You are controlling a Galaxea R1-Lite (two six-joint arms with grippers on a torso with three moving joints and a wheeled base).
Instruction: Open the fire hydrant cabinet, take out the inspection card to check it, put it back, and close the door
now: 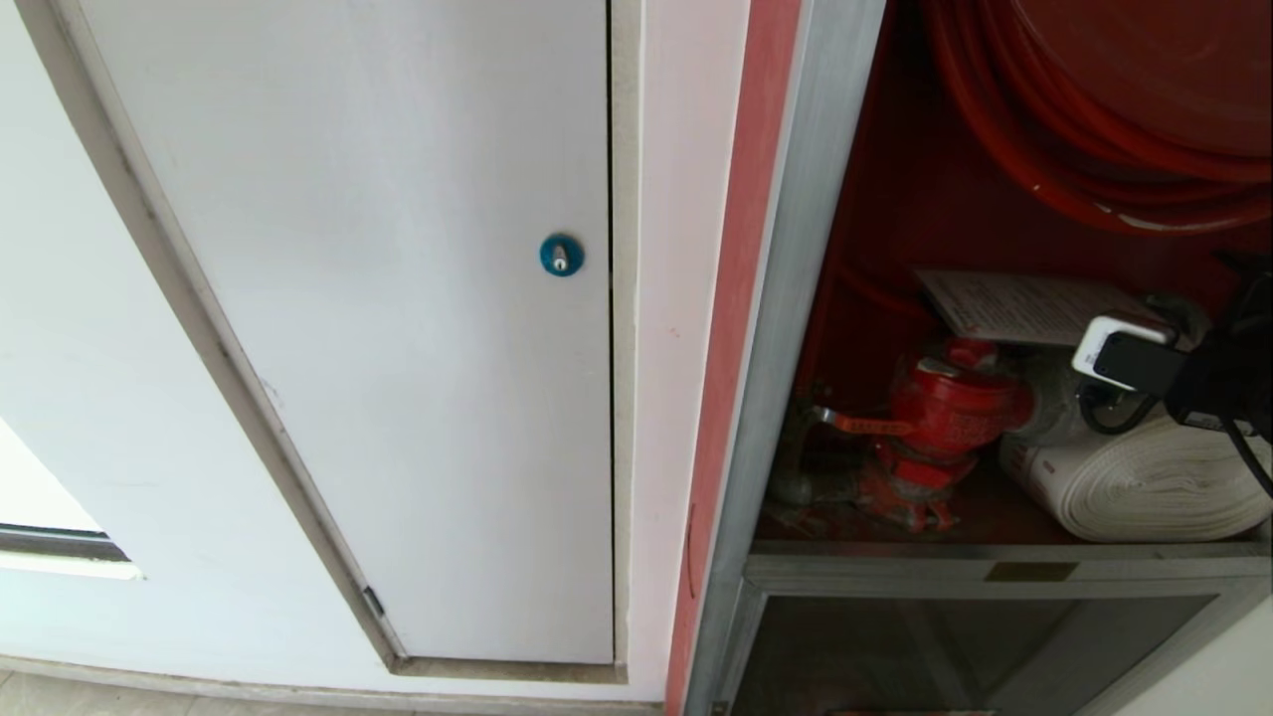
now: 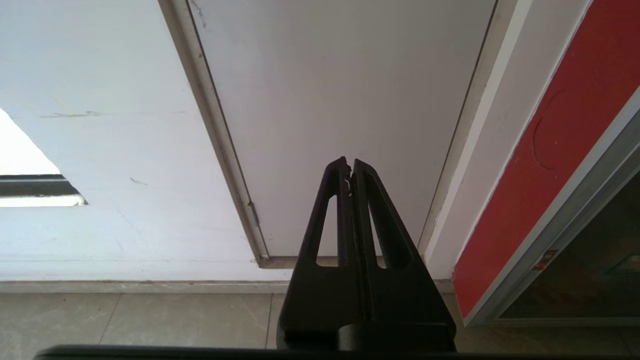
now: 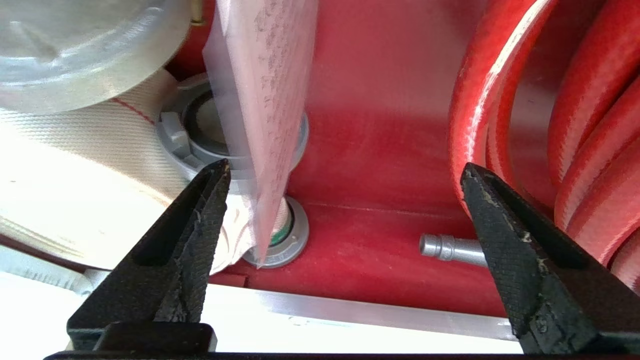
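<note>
The inspection card (image 1: 1029,303) lies inside the open fire hydrant cabinet (image 1: 796,298), resting flat on top of the red valve (image 1: 950,403) and beside the white rolled hose (image 1: 1144,482), below the red hose reel (image 1: 1104,119). The right gripper (image 3: 345,200) is at the card and its jaws stand spread wide, pinching nothing. In the right wrist view the card (image 3: 262,100) shows edge-on as a thin pale sheet just off one finger (image 3: 200,235), near that jaw and well apart from the other, which stands over by the reel's red coils (image 3: 500,100).

That is the relation the next step turns on. The card's long axis runs away from the jaws into the cabinet, towards the red back wall, and its near corner hangs over a grey hose coupling (image 3: 185,135). With the sheet lying free of the fingers, I judge the card to be put back already (or just about), so what remains is to draw the right arm out and shut the door, which no view shows.

The right arm is the nearer one by far: in the head view it reaches into the cabinet beside the card. The left gripper (image 2: 350,167) is parked low outside the cabinet, jaws pressed together, pointing at the plain white door (image 2: 340,100) beside it
</note>
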